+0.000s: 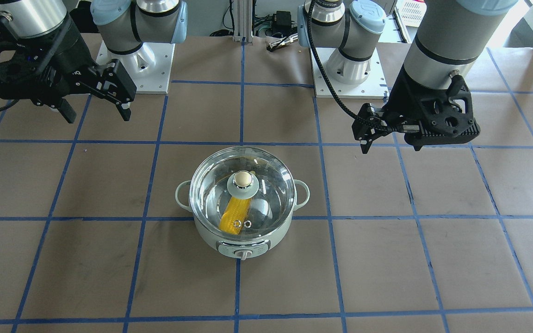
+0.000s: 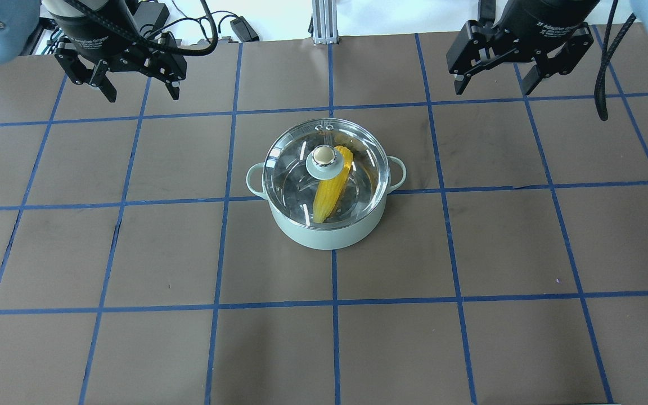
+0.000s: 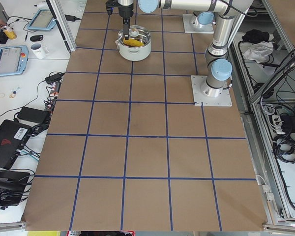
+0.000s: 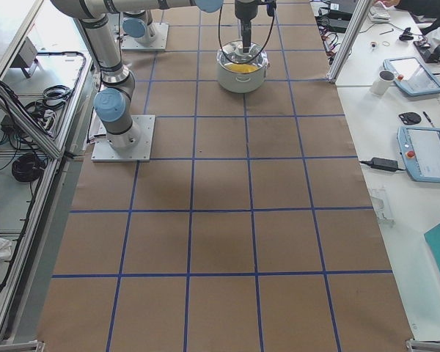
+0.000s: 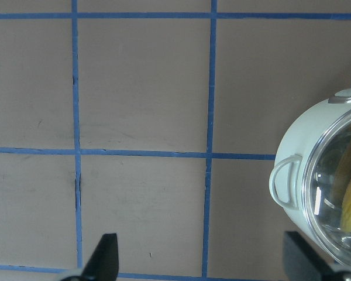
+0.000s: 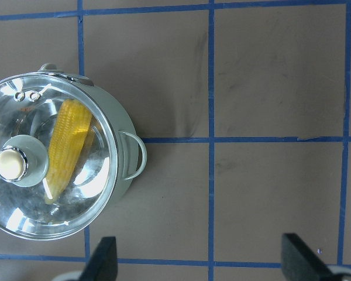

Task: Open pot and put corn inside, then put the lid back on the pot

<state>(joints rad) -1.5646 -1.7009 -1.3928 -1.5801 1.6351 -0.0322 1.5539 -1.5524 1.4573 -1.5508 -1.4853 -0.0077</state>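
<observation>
The pale mint-green pot (image 1: 229, 238) stands at the table's middle with the clear glass lid (image 1: 269, 185) seated on it, beige knob (image 1: 243, 179) up. The yellow corn (image 1: 234, 215) lies inside, seen through the glass. In the overhead view the pot (image 2: 324, 236), lid (image 2: 290, 169) and corn (image 2: 329, 194) show the same. My left gripper (image 2: 143, 94) is open and empty, raised far back left of the pot. My right gripper (image 2: 493, 87) is open and empty, raised far back right. The right wrist view shows the pot (image 6: 124, 170) and corn (image 6: 64, 149) at its left.
The brown table is marked with a blue tape grid (image 2: 332, 304). The two arm bases (image 1: 137, 60) (image 1: 350, 69) stand at the robot's edge. Side benches hold tablets (image 4: 425, 154) and a mug (image 4: 385, 81).
</observation>
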